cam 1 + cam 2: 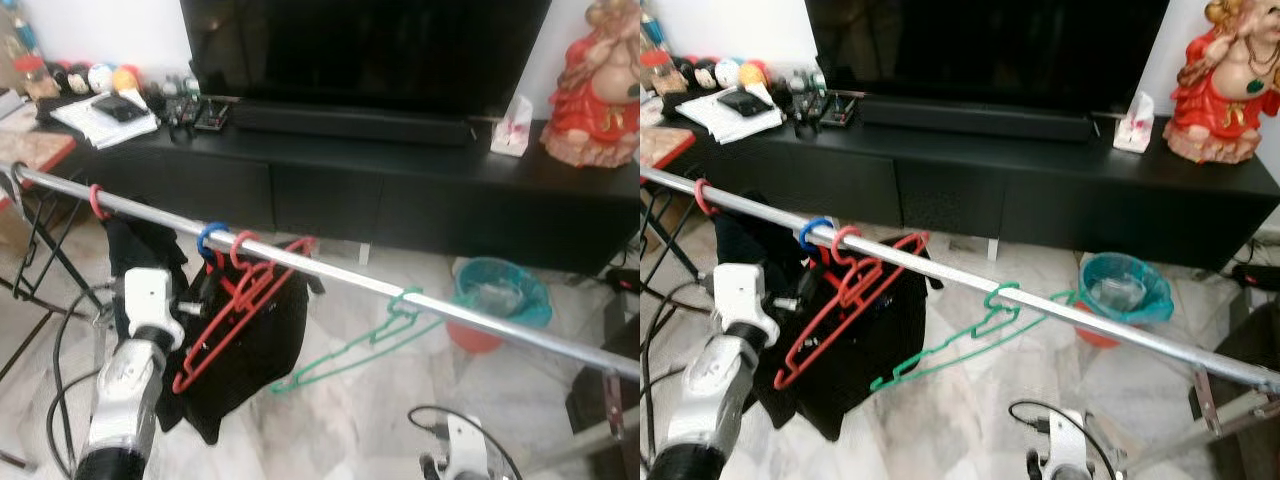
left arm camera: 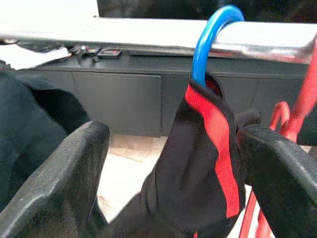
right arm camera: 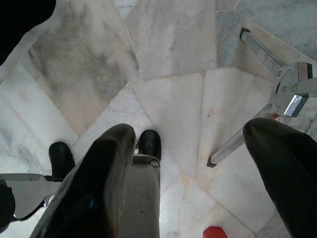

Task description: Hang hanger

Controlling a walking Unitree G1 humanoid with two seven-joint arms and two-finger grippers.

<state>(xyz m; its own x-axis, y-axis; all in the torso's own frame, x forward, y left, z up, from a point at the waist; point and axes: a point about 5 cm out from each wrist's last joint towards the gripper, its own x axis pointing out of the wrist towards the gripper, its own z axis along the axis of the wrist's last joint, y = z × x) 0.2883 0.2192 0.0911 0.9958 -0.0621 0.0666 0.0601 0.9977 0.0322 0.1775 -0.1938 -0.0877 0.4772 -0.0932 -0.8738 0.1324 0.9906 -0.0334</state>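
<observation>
Two fingers of the left gripper [image 2: 173, 163] stand spread, one to each side of the black-and-red garment [image 2: 198, 163] that hangs from the blue hanger [image 1: 210, 238]; they do not seem to press the cloth, though the contact is hard to judge. That hanger's hook [image 2: 214, 37] already sits over the rail [image 1: 330, 272], so the task's thing lies straight ahead of the left gripper and just above it, with the hook curling over the bar's top. The rail's long axis runs from the robot's upper left down to its lower right, and the hanger hangs across it, its garment dropping toward the floor. Just beside the blue hook on the right hang the red hangers [image 1: 235, 315], close enough to touch the cloth; a green hanger [image 1: 360, 350] sits further along, well apart, and a lone red hook [image 1: 97, 202] rides the bar to the left. The left arm is plainly the nearer one. The right gripper [image 3: 188, 173] hangs low with fingers apart, looking down at the marble floor [image 3: 168, 89] near a stand foot [image 3: 292, 94]. I judge the hang nearly done: what remains is for the left gripper to back straight off, away from the rail, without dragging the garment.
</observation>
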